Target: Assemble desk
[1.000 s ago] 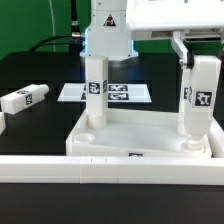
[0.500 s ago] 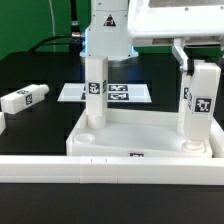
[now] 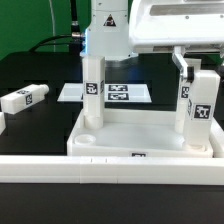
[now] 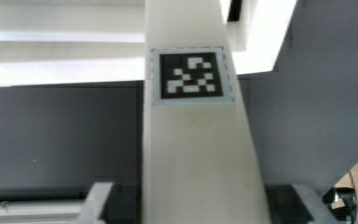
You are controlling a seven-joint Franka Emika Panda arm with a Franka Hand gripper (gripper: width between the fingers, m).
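Black table, green backdrop behind. At the exterior view's left, loose leg lying flat, apart from desk top. Centre: marker board behind, rear leg upright in a corner socket. Right: gripper clamped on right leg, standing in its corner.

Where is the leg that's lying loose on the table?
In the exterior view, the loose leg lies on its side on the black table at that view's far left, apart from the desk top and left of the marker board.
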